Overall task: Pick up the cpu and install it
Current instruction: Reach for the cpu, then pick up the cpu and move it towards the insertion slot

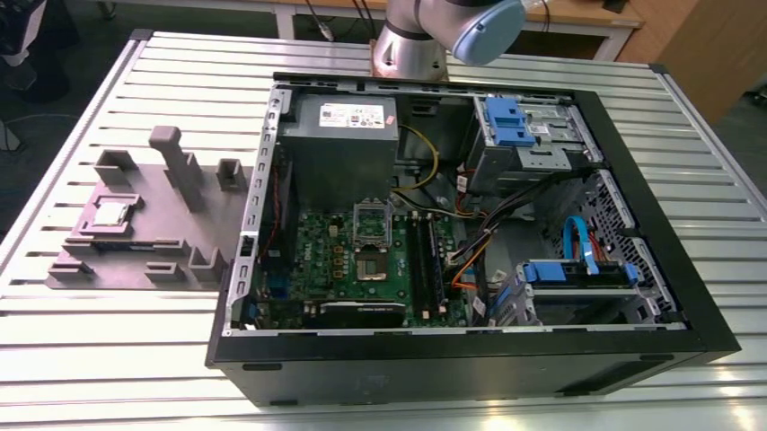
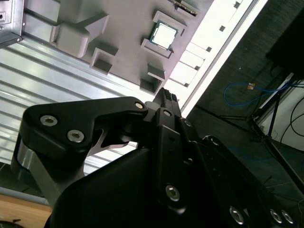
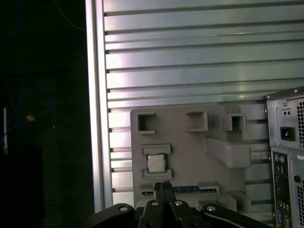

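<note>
Grey tray (image 1: 132, 247): lies on the slatted metal table (image 1: 72, 135), just beside the open computer case (image 1: 671, 296) (on the exterior view's left).
Silver chip (image 1: 111, 213) (image 2: 164, 34) (image 3: 156, 163): sits flat in a square pocket of the tray, with nothing touching it.
Black gripper (image 2: 166, 95) (image 3: 164, 184): seen in both wrist views, well apart from the chip, with the fingers pressed together and holding nothing.
Green board (image 1: 341, 260): lies flat inside the case, below the large grey box (image 1: 341, 135).
</note>
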Controlling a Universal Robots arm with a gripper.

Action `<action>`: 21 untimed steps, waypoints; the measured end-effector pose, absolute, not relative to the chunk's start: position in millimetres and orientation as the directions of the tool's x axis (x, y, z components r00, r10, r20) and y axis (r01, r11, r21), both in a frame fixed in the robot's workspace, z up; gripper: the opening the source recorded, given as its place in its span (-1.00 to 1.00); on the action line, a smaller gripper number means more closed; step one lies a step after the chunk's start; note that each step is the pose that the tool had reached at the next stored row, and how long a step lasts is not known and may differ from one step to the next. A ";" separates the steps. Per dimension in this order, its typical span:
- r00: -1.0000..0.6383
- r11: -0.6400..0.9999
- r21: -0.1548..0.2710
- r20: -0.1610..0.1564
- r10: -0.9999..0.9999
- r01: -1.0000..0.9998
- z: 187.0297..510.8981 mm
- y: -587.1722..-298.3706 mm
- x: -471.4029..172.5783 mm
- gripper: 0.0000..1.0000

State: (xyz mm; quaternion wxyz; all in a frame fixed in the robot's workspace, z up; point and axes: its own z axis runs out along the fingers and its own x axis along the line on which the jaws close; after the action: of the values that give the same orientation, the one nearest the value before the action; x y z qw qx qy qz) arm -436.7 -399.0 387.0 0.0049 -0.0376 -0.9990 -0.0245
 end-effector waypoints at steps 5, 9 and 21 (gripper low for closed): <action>-0.997 0.996 0.049 0.012 0.075 0.075 386.9 -399.1 -436.9 -0.79; -0.997 0.996 0.049 0.012 0.075 0.075 386.9 -399.1 -437.0 -0.79; -0.997 0.996 0.049 0.012 0.075 0.075 386.9 -399.1 -437.2 -0.41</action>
State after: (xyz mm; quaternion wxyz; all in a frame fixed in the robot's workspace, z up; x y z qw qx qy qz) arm -437.2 -399.1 386.9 0.0049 -0.0375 -0.9990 -0.0245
